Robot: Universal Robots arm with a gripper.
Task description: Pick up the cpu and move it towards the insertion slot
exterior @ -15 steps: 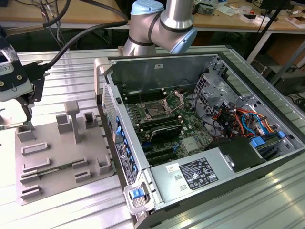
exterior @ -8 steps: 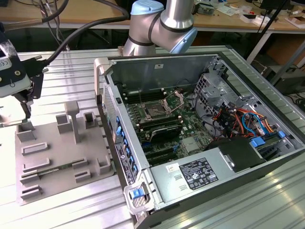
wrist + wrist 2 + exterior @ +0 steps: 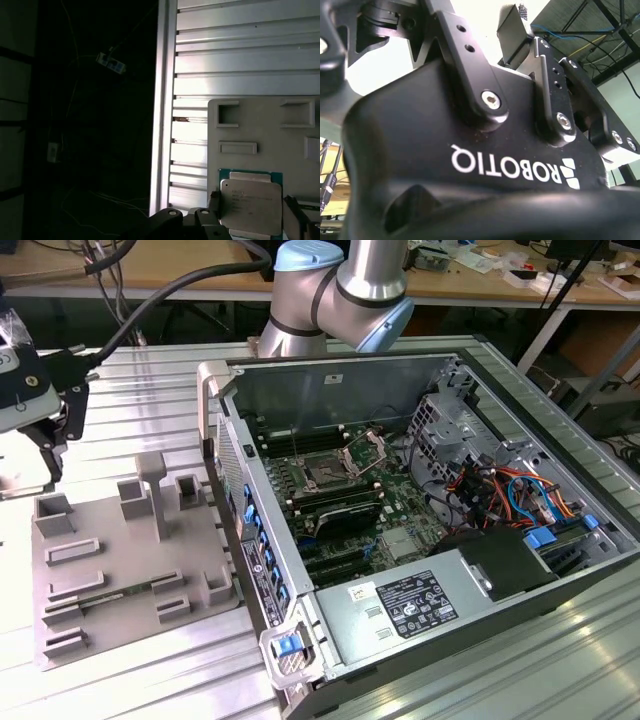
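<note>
Silvery square metal cpu (image 3: 251, 200) is sitting clamped in black gripper (image 3: 254, 216) jaws, lower right of first wrist view; carrying to the dark metal-framed insertion slot (image 3: 325, 476) probably needs height.

An open computer case (image 3: 330, 390) is laid on its side on a ribbed metal table (image 3: 150, 690), toward the exterior view's right. Inside it, the insertion slot (image 3: 325, 475) is seen on the green circuit board (image 3: 398, 502), with its metal frame (image 3: 365, 450) raised. A grey plastic fixture (image 3: 110, 570) is set just beside the case, on its left. The gripper (image 3: 48, 445) is held at the far left edge, beyond the fixture. The arm (image 3: 340, 290) is bent over the case's far wall.
</note>
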